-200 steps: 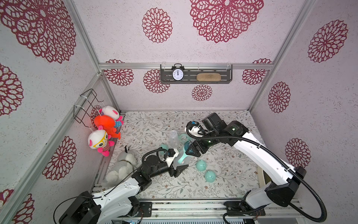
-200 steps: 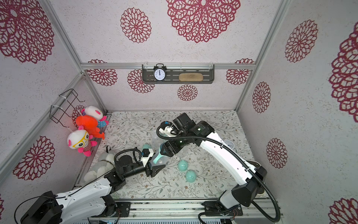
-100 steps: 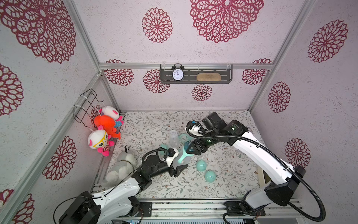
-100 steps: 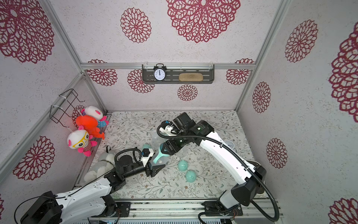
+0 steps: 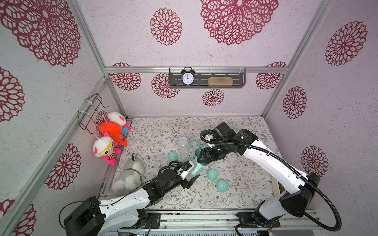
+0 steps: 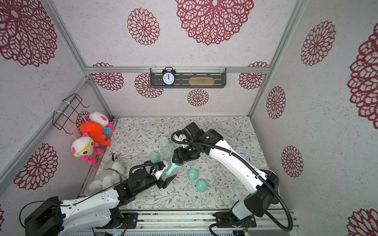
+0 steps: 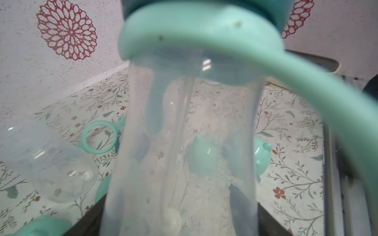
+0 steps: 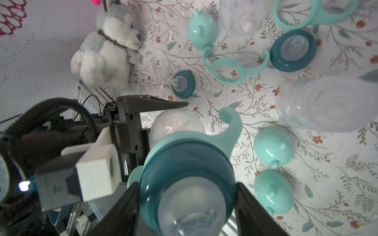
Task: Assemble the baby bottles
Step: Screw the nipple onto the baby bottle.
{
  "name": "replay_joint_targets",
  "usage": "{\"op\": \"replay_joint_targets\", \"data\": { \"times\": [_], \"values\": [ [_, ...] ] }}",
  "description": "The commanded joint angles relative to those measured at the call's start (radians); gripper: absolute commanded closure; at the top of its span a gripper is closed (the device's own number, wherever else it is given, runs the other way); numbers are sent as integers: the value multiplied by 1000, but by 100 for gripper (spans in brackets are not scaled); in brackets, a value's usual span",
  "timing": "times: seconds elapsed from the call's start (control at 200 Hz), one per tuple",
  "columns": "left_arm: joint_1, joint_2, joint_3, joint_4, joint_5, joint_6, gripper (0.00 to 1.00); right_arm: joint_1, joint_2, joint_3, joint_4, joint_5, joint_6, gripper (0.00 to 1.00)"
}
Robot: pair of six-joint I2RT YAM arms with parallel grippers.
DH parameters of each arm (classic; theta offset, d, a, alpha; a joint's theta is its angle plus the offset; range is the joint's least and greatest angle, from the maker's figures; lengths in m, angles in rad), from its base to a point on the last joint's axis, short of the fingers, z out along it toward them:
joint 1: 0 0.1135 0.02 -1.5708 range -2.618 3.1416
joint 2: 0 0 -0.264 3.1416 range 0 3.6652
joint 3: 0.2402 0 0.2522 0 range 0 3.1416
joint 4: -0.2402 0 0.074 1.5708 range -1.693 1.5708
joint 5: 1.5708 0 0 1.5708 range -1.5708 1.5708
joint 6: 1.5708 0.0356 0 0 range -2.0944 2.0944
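One mint cap [image 5: 222, 186] lies nearest your front edge on the floral table [image 5: 235, 196]. A second cap [image 5: 212, 174] sits just beside it, farther in.

Your left arm [image 5: 126, 202] reaches in from the front left, and a grey-and-white plush dog [image 5: 131, 173] sits beside it at the table's left edge. The left jaws are pressed onto the clear body of the held bottle [image 8: 176, 122]. This bottle is tilted, with its top end toward your right arm [image 5: 266, 161]. It carries a mint handle ring [image 8: 190, 141] at the neck. Above the ring is a dark teal collar [image 8: 184, 163] with a clear nipple [image 8: 190, 210]. The right jaws pinch that collar, one finger against each flank in the right wrist view.

Farther in, loose parts lie on the table:
- A second collar [image 8: 183, 84] with its nipple stands near the tip of the left jaws.
- A bare bottle [image 8: 327, 104] lies on its side close to the right jaws.
- A loose ring [image 8: 235, 67] lies just beside a third collar [image 8: 293, 51].
- Beyond these are a third cap [image 8: 201, 26], another bare bottle [image 8: 239, 16] and a second loose ring [image 8: 313, 14].

A small white clock [image 6: 241, 152] lies on the table's right side, partly behind your right arm.

On the back wall, a grey shelf [image 5: 206, 86] holds a black alarm clock [image 5: 187, 78].
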Motion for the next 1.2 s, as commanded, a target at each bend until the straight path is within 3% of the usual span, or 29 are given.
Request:
{"op": "replay_joint_targets", "data": {
  "times": [0.0, 0.155, 0.33, 0.39, 0.56, 0.676, 0.851, 1.041, 1.196],
  "values": [
    [-54, 1, 59, 144, -150, 77, 100, 14, -22, -22, 7, -5, 242, 77],
    [-104, 22, 59, 162, -227, 114, 100, -9, -6, -1, 23, -34, 438, 78],
    [-138, 43, 58, 166, -284, 140, 100, -27, 43, 91, -45, -22, 495, 60],
    [-141, 46, 56, 170, -282, 138, 100, -30, 38, 89, -37, -24, 510, 50],
    [-140, 48, 52, 165, -277, 146, 100, -33, -5, 51, 9, -22, 502, 32],
    [-118, 32, 50, 143, -248, 138, 100, -33, -23, 85, -28, 11, 391, 22],
    [8, -44, 23, 108, -35, 45, 100, -34, -24, 182, -88, 70, 119, 13],
    [104, -109, 22, 61, 139, 2, 100, -32, -66, 146, -18, -32, -61, 11],
    [168, -133, 20, 48, 300, -49, 100, -32, -102, 121, -21, 8, -226, 11]
  ]
}}
